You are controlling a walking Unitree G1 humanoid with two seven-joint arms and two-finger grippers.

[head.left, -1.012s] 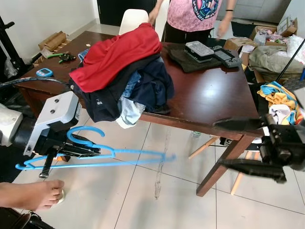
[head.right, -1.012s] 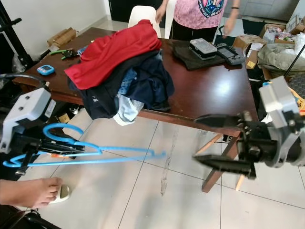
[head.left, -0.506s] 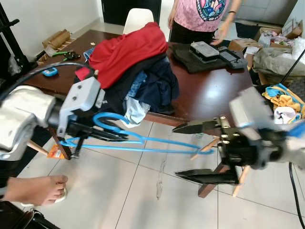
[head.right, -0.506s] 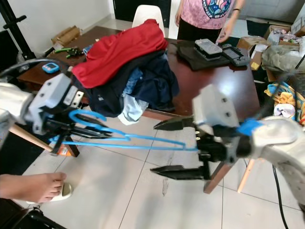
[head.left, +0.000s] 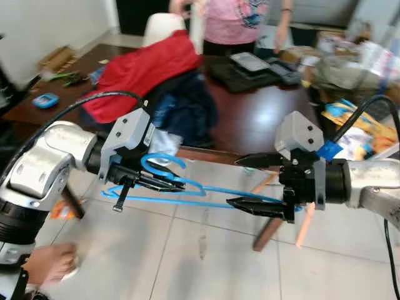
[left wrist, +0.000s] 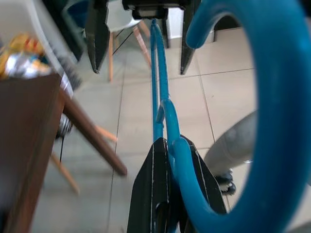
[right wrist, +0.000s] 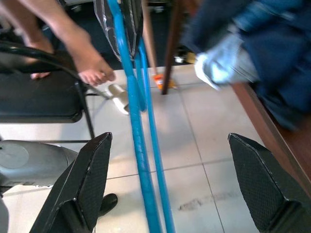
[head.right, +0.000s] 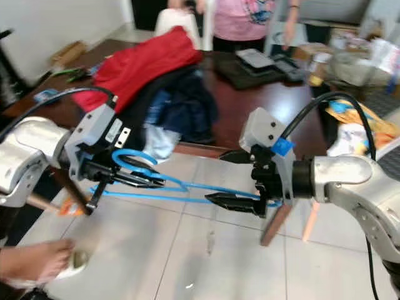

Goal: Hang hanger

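Since the last frames your right gripper (head.left: 250,182) has closed in on the hanger's far end, its fingers now spread either side of the thin blue plastic hanger (head.left: 206,190). In the eye views, the left gripper (head.left: 167,183) is clamping the hanger below its curved hook, above pale floor tiles (head.left: 162,262), beside the glossy brown table (head.left: 262,119) carrying a soft clothes heap (head.left: 162,81); motion is blurring everything. The left wrist view is showing black fingers (left wrist: 153,194) pinching the hanger (left wrist: 158,97). In the right wrist view, the hanger's (right wrist: 138,145) bars are passing between parted fingers (right wrist: 82,184), untouched.
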